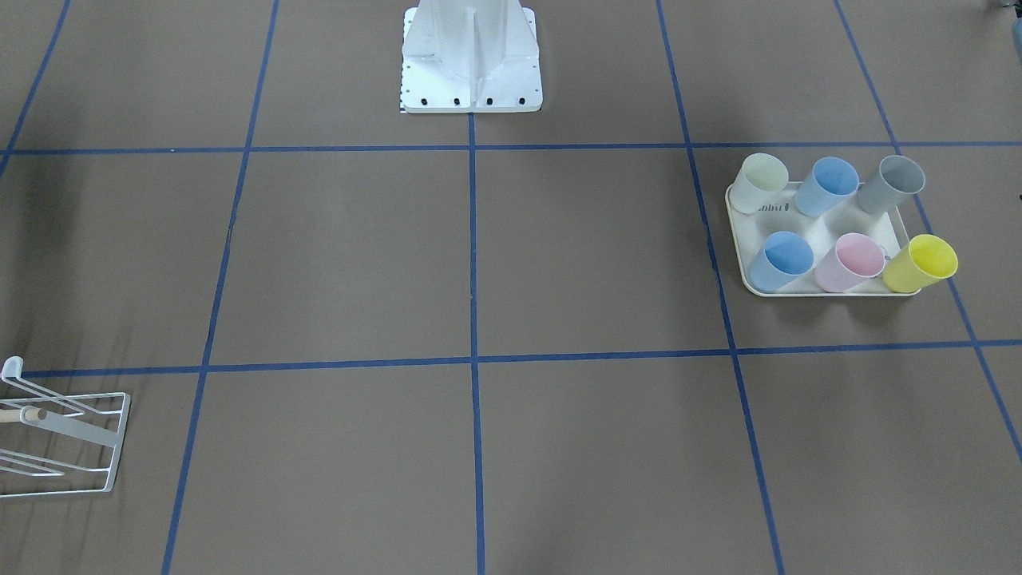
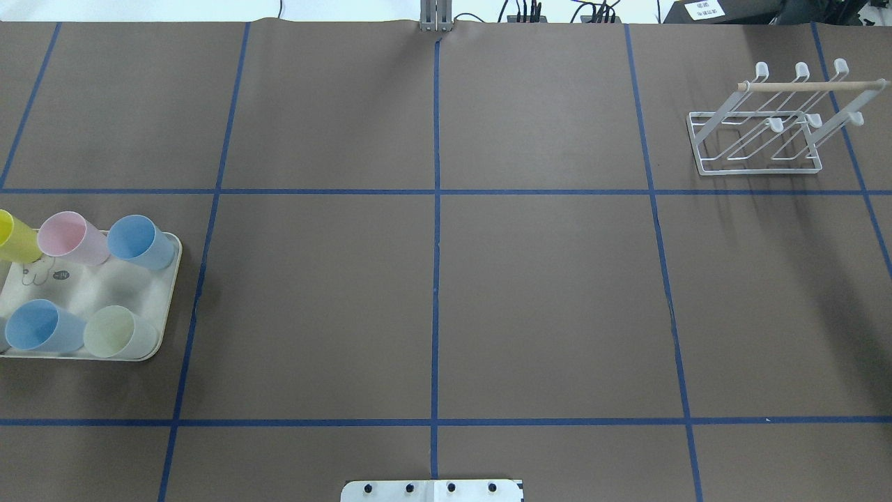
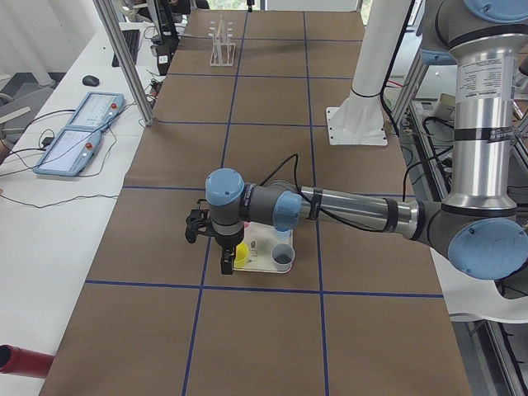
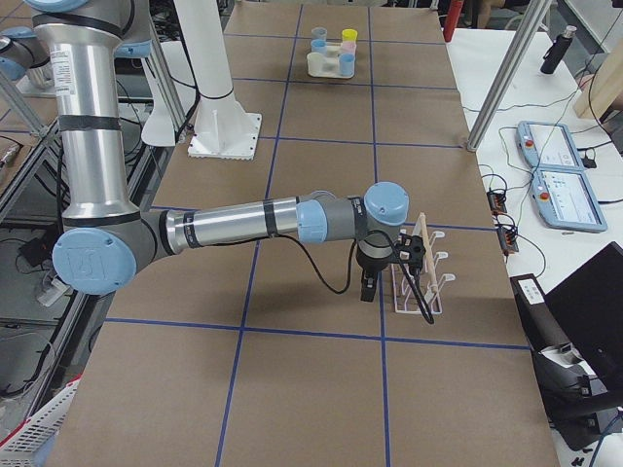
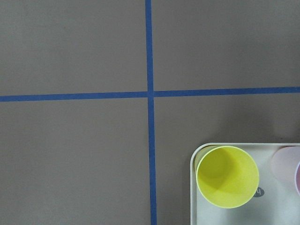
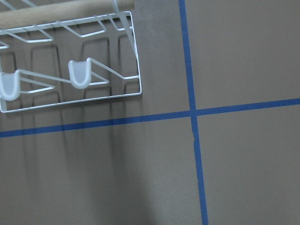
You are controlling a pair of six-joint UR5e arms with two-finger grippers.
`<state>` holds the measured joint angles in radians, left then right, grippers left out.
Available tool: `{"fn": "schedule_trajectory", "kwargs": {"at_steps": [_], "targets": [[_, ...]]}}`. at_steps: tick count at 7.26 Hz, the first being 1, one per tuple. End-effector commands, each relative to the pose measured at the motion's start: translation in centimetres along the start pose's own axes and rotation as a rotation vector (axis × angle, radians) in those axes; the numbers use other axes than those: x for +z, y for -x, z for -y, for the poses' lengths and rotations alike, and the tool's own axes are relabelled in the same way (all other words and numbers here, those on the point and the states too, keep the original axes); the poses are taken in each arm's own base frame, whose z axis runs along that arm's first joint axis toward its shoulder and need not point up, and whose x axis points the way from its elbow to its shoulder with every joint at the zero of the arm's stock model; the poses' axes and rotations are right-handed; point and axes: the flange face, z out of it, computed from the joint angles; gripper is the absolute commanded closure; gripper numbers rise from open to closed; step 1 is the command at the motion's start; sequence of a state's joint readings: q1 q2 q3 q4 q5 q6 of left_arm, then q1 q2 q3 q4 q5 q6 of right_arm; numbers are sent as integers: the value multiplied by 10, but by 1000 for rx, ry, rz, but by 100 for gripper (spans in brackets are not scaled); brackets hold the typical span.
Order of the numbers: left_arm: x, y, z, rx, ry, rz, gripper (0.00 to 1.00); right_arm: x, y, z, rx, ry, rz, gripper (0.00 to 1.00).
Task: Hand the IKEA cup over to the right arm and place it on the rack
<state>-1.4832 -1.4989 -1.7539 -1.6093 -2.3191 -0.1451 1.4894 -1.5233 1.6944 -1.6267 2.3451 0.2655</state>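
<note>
You've got a cream rectangular plastic tray (image 1: pixel 816 226) at the robot's left end of the brown table (image 1: pixel 559 263), with six tumblers on it. A pale pink tumbler (image 1: pixel 851 262) crowds just beside the yellow plastic cup (image 5: pixel 228 176) at the tray's corner. That yellow cup stands upright, mouth up, long axis vertical. The left gripper (image 3: pixel 224 257) hangs over that corner and the right gripper (image 4: pixel 368 284) hangs beside the white wire rack (image 2: pixel 775 124). You cannot tell whether either one's fingers are apart.
</note>
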Motion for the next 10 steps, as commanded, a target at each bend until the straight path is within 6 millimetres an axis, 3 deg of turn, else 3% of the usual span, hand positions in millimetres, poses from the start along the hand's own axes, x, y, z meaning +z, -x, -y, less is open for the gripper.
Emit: {"fn": "schedule_trajectory", "kwargs": {"at_steps": [1, 3, 7, 9, 10], "targets": [[-8, 0, -24, -4, -7, -62, 0, -1, -5, -3, 4, -5, -1, 0], [-1, 8, -37, -18, 10, -57, 0, -3, -1, -3, -2, -8, 4, 0], [5, 2, -36, -3, 18, -66, 0, -5, 3, -4, -3, -10, 28, 0], [47, -20, -34, 55, 80, -64, 0, -5, 14, -8, 0, 15, 110, 0], [56, -18, -33, 7, 74, -65, 0, 0, 25, -8, -42, 11, 114, 0]]}}
